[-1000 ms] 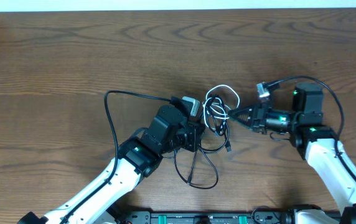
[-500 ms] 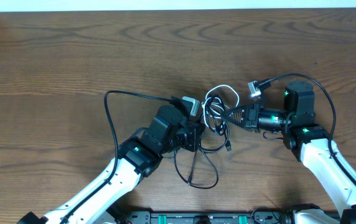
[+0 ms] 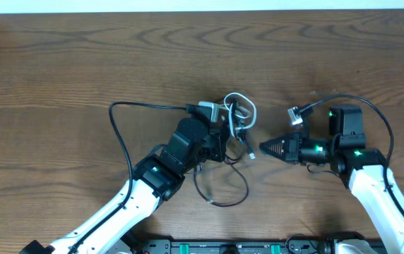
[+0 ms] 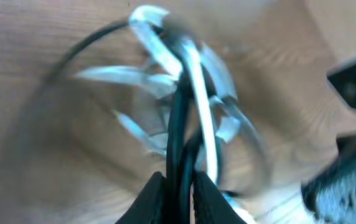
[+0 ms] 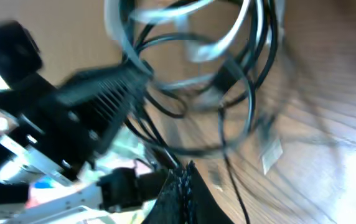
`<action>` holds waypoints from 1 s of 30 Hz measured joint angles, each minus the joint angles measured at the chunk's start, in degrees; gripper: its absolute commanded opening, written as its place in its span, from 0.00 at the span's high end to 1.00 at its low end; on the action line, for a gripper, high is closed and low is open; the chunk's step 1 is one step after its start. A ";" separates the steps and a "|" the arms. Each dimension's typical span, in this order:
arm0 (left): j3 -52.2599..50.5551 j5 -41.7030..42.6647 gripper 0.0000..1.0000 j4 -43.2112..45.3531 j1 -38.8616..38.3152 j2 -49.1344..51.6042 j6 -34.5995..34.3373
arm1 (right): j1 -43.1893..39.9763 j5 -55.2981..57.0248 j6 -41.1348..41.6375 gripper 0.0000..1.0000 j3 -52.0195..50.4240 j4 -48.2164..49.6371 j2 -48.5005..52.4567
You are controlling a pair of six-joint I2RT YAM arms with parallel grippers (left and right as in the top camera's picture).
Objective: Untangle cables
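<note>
Since a second ago the right hand [image 3: 264, 148] has pulled back out of the knot toward its own side, and the cables [image 3: 236, 116] have shifted up and slightly left above the tabletop [image 3: 82, 63] with the left hand [image 4: 181, 190]. The bundle now hangs over the middle of the tabletop, just ahead of the left arm. White loops are wound with black ones, and a slack black loop [image 3: 224, 196] trails below toward the robot. Though blurred, the left wrist view shows the left hand's fingers pinched on a black cord and a white cord side by side, so it is gripping the cables. The right hand is closed, tips together and empty, apart from the bundle on its left. The step in hand looks like a regrasp: one side anchors the tangle while the other has come away without a strand. The next move probably calls for the right hand to open, return to the bundle's right edge and take one loose strand, then draw it away from the left hand's hold. Taking several cords at once would likely drag the whole knot along.
</note>
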 measured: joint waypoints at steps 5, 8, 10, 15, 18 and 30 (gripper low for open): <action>0.00 -1.11 0.92 -0.42 0.02 0.00 -1.22 | -0.13 1.90 -3.72 0.99 0.00 -2.12 -5.46; 0.00 -1.14 0.92 -2.12 0.04 0.00 -1.46 | -1.16 3.78 -4.50 0.99 0.00 -2.14 -9.33; 0.00 -1.14 0.92 -3.19 0.04 0.00 -1.51 | -2.71 5.66 -4.79 0.99 0.00 -2.23 -12.11; 0.00 -1.11 0.92 -3.69 0.04 0.00 -3.41 | -4.44 11.98 -4.22 0.78 0.02 -5.16 -16.57; 0.00 0.48 0.92 -0.96 0.04 0.02 -6.67 | -4.31 14.84 -3.34 0.61 0.04 -9.64 -16.50; 0.00 8.79 0.92 3.74 0.04 0.04 -14.12 | 4.31 25.90 11.47 0.70 0.00 -6.80 -7.96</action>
